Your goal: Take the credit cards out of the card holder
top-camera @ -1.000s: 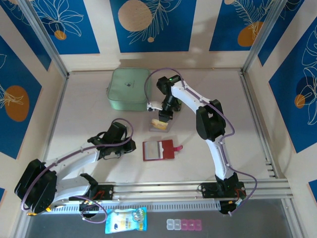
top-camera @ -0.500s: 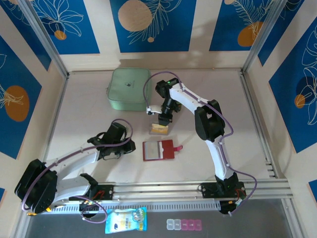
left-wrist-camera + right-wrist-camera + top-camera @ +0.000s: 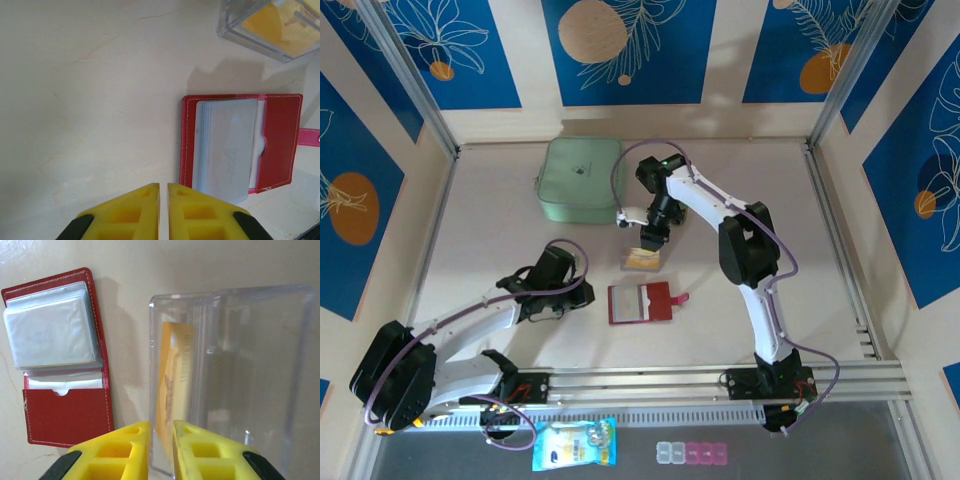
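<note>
left jaws: mine, slightly open with nothing between them. They hang low over the bare worktop (image 3: 90, 100), just left of the red wallet (image 3: 240, 145), not touching it.
right jaws: mine, a thin slit apart at the far edge of the clear box (image 3: 235, 370). The box wall and a card edge both run toward the slit. I can't tell whether I'm pinching either one or sitting just off them.
wallet place: mid-worktop, lying open and flat with the inner side up. Its strap tab (image 3: 680, 297) sticks out to the right.
card place: one orange card (image 3: 172, 385) is inside the clear box. The box sits just far of the wallet, near it but apart.
pockets (image 3: 50, 335): pale clear sleeves that look flat and blank from both wrist views. I can't tell if a card sits inside.
done so far: my read is that at least one card is out of the wallet, since the orange one is in the box.
left to do: my guess is to settle the right side's business at the box, then go through the sleeves and pull out any card found there. The left side is close enough to pin the wallet down for that.
progress call: partway, maybe late. It depends on what the sleeves hold.
other: green pouch (image 3: 580, 178) at far left, close to the clear box and the right gripper and not involved.
</note>
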